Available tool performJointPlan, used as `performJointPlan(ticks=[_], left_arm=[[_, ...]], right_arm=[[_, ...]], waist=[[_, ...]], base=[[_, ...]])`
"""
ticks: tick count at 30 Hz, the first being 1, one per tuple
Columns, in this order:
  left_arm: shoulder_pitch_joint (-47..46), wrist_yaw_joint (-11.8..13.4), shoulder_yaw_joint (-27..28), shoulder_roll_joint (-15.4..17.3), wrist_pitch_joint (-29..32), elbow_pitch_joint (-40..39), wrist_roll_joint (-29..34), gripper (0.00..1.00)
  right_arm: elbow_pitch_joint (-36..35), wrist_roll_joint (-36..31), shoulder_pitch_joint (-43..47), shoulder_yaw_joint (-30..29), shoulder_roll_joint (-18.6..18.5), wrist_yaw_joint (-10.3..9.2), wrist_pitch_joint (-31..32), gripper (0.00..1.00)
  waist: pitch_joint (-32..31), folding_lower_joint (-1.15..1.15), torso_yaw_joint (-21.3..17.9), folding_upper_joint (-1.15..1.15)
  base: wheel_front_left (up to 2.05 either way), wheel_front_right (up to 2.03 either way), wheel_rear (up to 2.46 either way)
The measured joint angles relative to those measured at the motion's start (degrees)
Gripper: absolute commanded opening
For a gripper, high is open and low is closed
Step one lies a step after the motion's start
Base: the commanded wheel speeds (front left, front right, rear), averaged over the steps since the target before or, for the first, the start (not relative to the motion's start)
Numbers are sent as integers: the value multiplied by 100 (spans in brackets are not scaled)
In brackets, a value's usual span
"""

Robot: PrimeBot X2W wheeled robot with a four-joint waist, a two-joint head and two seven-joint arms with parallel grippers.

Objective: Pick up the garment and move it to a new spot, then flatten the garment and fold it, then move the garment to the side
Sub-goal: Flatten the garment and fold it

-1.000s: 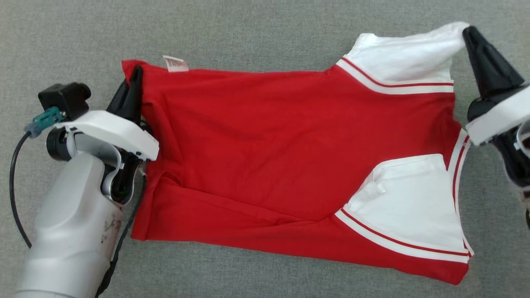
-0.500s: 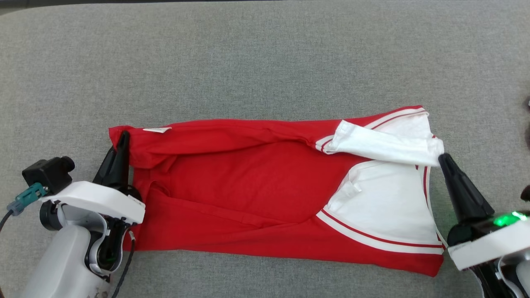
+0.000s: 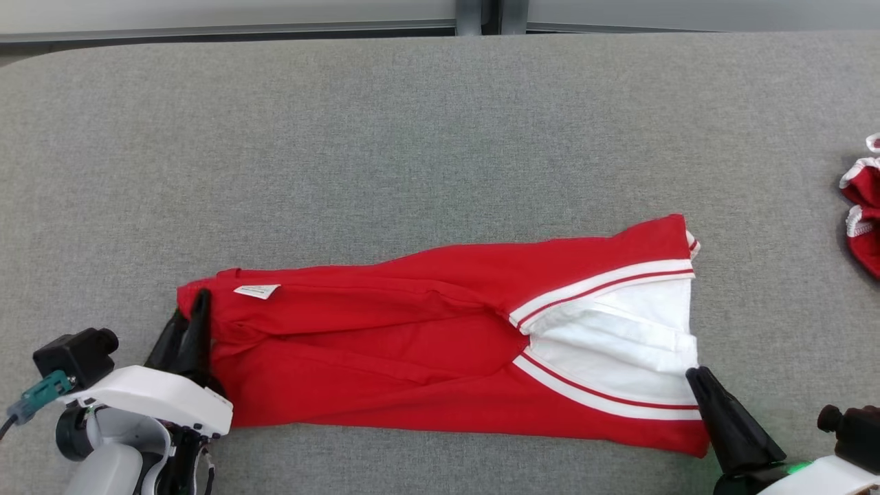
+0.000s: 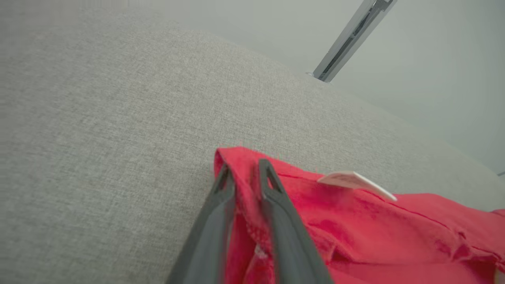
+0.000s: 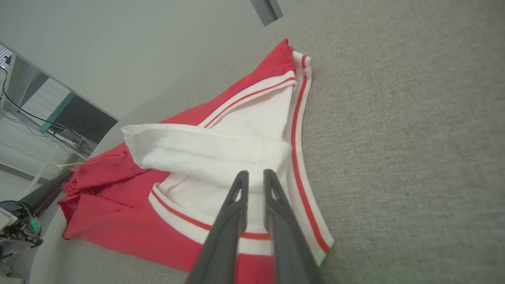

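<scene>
Fingers narrow at both ends: left fingers [image 4: 276, 209] pinch the garment's [image 3: 385, 357] red hem at 8 o'clock, while right fingers [image 5: 233, 215] rest tips-on the white sleeve [image 5: 205, 150] at 4 o'clock, grip unclear. The far side has just been drawn in toward the middle. The garment now lies folded lengthwise on the tabletop [image 3: 412, 137], toward 6 o'clock, with one fold seemingly done.
</scene>
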Motion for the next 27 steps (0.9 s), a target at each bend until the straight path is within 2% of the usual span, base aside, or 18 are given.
performJointPlan(ticks=[4, 8, 13, 17, 27], left_arm=[[153, 255, 76, 15, -513, -82, 313, 100], [245, 461, 96, -54, -876, -354, 793, 100], [268, 561, 154, -188, -968, -903, 1486, 100], [372, 564, 196, -349, -977, -1345, 1967, 100], [825, 601, 133, -467, -977, -1389, 2323, 100]], right_arm=[[-118, -524, -57, -102, 73, 0, -110, 100], [-292, -1322, -250, -672, 292, 0, -444, 100], [-547, -2189, -437, -1323, 678, 0, -538, 100], [-664, -2682, -475, -1516, 911, 0, -410, 100], [-680, -2853, -336, -1539, 1095, 0, -189, 100]], waist=[[-71, 0, -71, 0], [-156, 0, -134, 0], [-282, 0, -157, 0], [-408, 0, -172, 0], [-674, 0, -221, 0]], base=[[0, 0, 0], [0, 0, 0], [0, 0, 0], [0, 0, 0], [0, 0, 0]])
